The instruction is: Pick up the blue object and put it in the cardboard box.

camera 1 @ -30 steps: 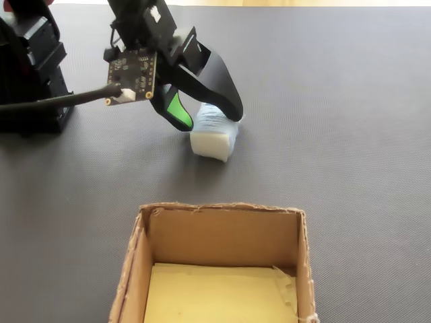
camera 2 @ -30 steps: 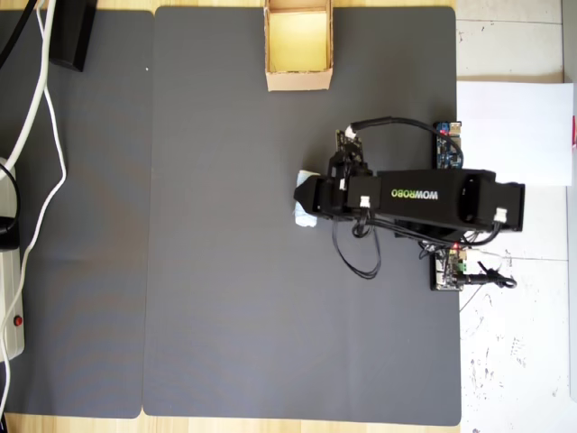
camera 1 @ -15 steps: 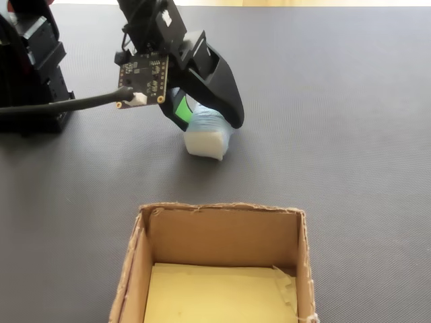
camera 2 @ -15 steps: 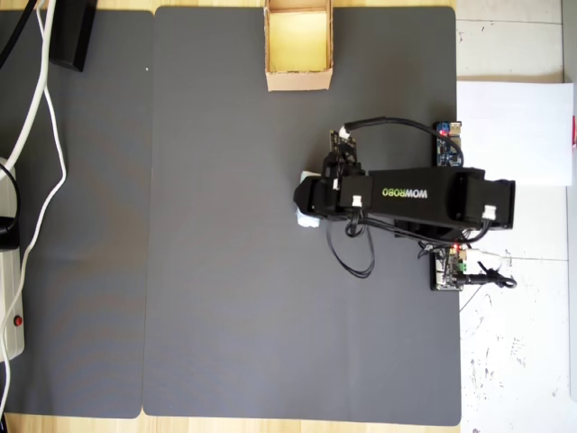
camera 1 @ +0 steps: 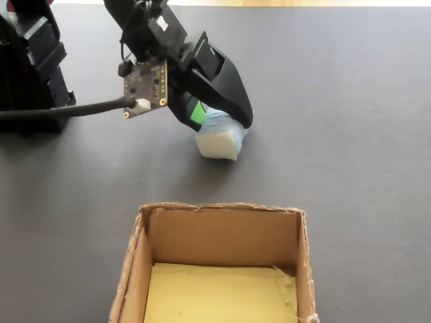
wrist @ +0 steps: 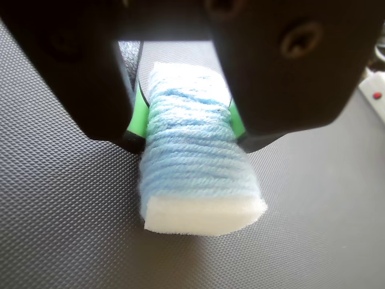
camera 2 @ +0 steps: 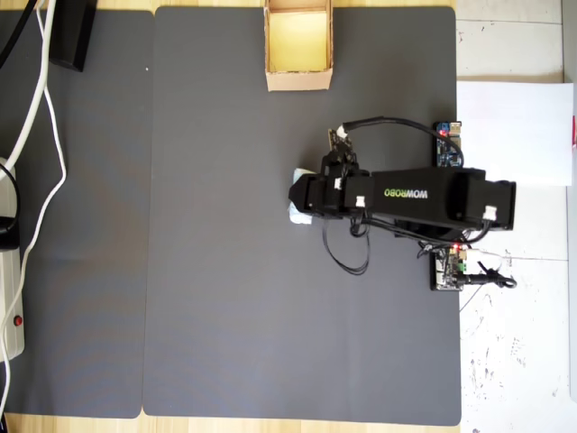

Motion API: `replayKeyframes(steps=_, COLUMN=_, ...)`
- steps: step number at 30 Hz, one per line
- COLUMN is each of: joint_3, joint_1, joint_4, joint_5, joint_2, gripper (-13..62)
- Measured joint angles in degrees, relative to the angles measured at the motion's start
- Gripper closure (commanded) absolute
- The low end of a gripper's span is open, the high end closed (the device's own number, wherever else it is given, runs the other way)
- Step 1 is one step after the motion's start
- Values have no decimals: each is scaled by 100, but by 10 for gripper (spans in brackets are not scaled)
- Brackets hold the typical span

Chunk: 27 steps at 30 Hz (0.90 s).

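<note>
Squarely between the two black jaws of the gripper (wrist: 187,129) sits the blue object (wrist: 195,174), a white foam block wound with pale blue yarn; the green-lined jaws press against its two sides, so they are closed narrowly on it. Its bare white end sticks out past the fingertips toward the wrist camera. From the fixed view the block (camera 1: 219,140) touches or sits just above the mat (camera 1: 350,121) under the tilted gripper (camera 1: 219,121); which of the two cannot be told.

That dark grey textured mat (camera 2: 216,271) covers most of a pale tabletop, with white cables (camera 2: 41,126) running along the overhead view's left edge.

Well apart from the block, the cardboard box (camera 1: 135,262) stands open on the mat, its yellowish floor bare.
</note>
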Motion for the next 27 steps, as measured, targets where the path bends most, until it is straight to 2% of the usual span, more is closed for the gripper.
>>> replayKeyframes(steps=6, joint_3=527, joint_1=18, joint_4=-536, joint_5=0, joint_2=694, gripper=403)
replayKeyframes(steps=10, joint_3=1072, joint_1=18, joint_4=-1151, joint_5=35, joint_2=1591, gripper=403)
replayKeyframes(steps=19, joint_3=1573, joint_1=290, joint_4=-1257, joint_5=53, joint_2=3015, gripper=403)
replayKeyframes(steps=27, joint_3=1573, joint_1=914, joint_4=-1257, joint_5=26, joint_2=3190, gripper=403)
